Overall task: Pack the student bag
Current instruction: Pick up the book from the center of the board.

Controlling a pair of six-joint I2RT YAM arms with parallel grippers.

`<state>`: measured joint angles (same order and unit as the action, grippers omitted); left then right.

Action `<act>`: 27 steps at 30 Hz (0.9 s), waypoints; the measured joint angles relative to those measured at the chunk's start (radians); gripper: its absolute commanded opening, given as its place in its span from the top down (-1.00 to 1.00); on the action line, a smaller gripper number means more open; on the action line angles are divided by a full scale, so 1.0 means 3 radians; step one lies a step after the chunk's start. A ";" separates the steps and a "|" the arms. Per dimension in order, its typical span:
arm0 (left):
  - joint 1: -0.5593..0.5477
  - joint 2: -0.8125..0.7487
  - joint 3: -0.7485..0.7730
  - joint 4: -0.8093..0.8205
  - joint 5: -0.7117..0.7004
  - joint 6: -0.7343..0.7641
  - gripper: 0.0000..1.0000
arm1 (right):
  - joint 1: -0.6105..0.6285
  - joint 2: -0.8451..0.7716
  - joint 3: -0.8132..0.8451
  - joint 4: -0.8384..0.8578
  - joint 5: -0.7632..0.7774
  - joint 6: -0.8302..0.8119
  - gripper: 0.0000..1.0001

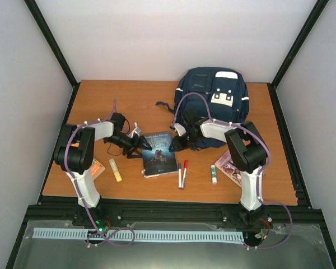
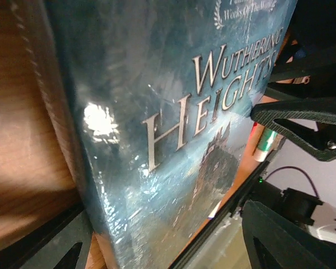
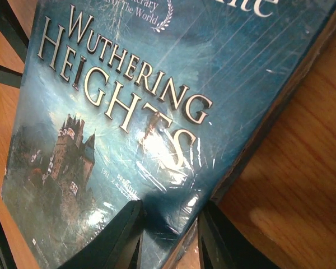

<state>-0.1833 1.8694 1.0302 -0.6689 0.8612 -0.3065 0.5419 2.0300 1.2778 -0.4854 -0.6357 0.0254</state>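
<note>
Overhead rear view; both wrist views close on book point(image 1: 159, 154)

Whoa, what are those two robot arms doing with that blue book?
Both arms are at the book, Wuthering Heights, which lies on the table in front of the student bag. The left tool is open at the book's left side. The right tool has its fingers either side of the book's right edge; I can't tell if it grips yet. Two markers lie on the table too.

book point(image 3: 129, 123) cropped, student bag point(image 1: 204, 84) partly hidden
</note>
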 measured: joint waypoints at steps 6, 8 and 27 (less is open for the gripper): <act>0.0022 0.0098 0.0074 -0.0022 0.0214 -0.0061 -0.44 | 0.0001 0.0015 0.0010 0.0006 -0.0031 0.0028 0.50; 0.0009 0.0083 0.0074 0.0008 0.0207 -0.0098 -0.41 | 0.0005 0.0041 0.0065 -0.0057 -0.0028 0.0031 0.50; 0.0003 -0.0407 -0.0018 0.0725 0.0365 -0.0660 -0.41 | 0.0006 0.0086 0.0242 -0.0169 0.0055 0.0004 0.21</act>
<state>-0.1825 1.7473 1.0248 -0.4515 0.9707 -0.5045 0.5438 2.0560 1.3502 -0.5362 -0.6193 0.0265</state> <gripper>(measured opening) 0.701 0.383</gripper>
